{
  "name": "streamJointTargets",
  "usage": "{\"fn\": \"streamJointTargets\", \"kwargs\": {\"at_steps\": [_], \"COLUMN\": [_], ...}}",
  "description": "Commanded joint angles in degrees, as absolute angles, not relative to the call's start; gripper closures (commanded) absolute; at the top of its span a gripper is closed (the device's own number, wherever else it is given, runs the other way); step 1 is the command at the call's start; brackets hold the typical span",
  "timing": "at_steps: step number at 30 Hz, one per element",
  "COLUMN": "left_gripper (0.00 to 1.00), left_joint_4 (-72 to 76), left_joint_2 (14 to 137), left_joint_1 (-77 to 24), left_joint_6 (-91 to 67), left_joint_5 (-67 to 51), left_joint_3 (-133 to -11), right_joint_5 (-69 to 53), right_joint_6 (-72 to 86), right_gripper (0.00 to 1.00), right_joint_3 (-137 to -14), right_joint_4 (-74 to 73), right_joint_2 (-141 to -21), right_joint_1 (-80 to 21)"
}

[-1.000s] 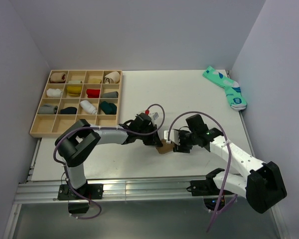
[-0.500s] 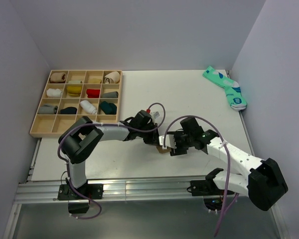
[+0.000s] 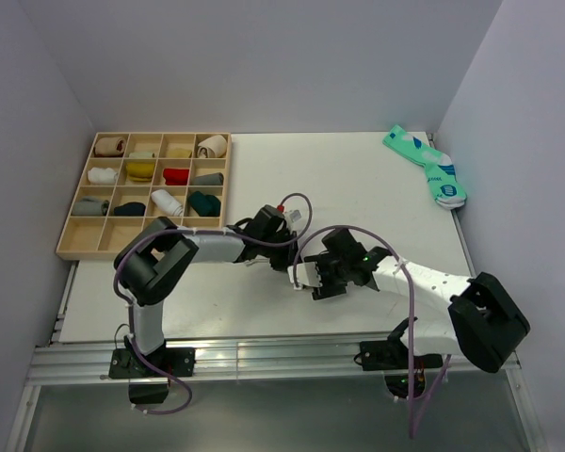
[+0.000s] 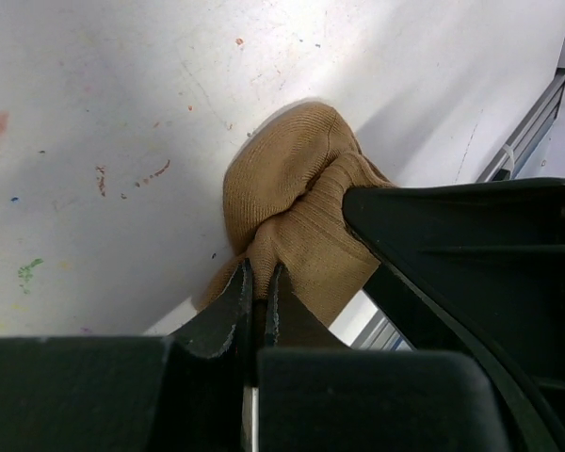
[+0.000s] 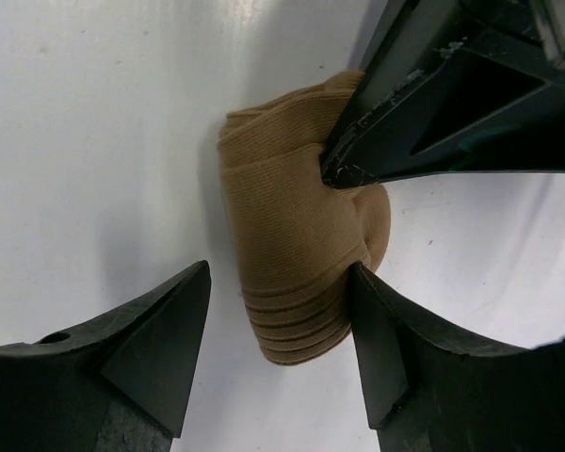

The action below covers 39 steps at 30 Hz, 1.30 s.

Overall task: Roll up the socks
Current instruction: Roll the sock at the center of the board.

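Note:
The tan-brown sock (image 5: 287, 245) lies bunched in a roll on the white table, also seen in the left wrist view (image 4: 292, 198). My left gripper (image 4: 257, 282) is shut on a fold of it. My right gripper (image 5: 278, 282) is open and straddles the roll's ribbed end, with its right finger (image 5: 395, 348) touching the sock. In the top view the two grippers meet near the front middle, left (image 3: 287, 259) and right (image 3: 311, 280), and hide the sock. The teal pair (image 3: 426, 165) lies at the far right corner. No white striped sock shows on the table.
A wooden compartment tray (image 3: 85, 252) with several rolled socks stands at the back left. The table's front edge and metal rail (image 3: 264, 353) run close below the grippers. Grey walls close in the sides.
My right gripper has moved left to the tan sock and now straddles it. My left gripper still holds the sock and has shifted slightly.

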State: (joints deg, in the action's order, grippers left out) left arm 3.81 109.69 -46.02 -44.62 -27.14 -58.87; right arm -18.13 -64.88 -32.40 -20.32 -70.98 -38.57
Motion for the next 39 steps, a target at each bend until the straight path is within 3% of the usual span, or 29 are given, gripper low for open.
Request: {"fn": "streamJointTargets", "kwargs": {"at_steps": [1,13,16,20,25,32,39], "left_gripper": [1.0,1.0,1.0,1.0,0.99,0.77,0.64], "left_joint_4": [-0.44,2.63,3.6,5.8,9.66,11.6,10.11], "left_joint_2": [112.24,115.13,115.49,114.44,110.05,98.37,81.84], "left_joint_1": [-45.09,-42.8,-42.63,-42.54,-42.54,-42.71,-42.98], "left_joint_6": [-42.44,-45.43,-46.58,-48.42,-52.9,-58.79,-64.94], "left_joint_5": [-26.62,-30.76,-30.85,-30.41,-27.34,-15.66,-6.69], "left_joint_3": [-58.45,-61.0,-60.73,-59.33,-55.38,-45.64,-36.74], "right_joint_5": [-18.28,-15.91,-14.94,-14.06,-12.92,-10.46,-8.7], "right_joint_6": [-62.14,-58.1,-56.08,-53.36,-50.02,-45.71,-42.63], "right_gripper": [0.34,0.38,0.46,0.65,0.8,1.0,1.0], "right_joint_3": [-34.53,-36.21,-36.56,-36.56,-35.07,-33.93,-33.84], "right_joint_4": [-21.0,-22.15,-21.01,-18.73,-15.65,-11.87,-9.67], "right_joint_2": [-73.3,-78.75,-80.06,-81.12,-79.98,-78.84,-78.75], "right_joint_1": [-39.81,-40.78,-40.69,-40.69,-40.69,-40.78,-40.78]}}
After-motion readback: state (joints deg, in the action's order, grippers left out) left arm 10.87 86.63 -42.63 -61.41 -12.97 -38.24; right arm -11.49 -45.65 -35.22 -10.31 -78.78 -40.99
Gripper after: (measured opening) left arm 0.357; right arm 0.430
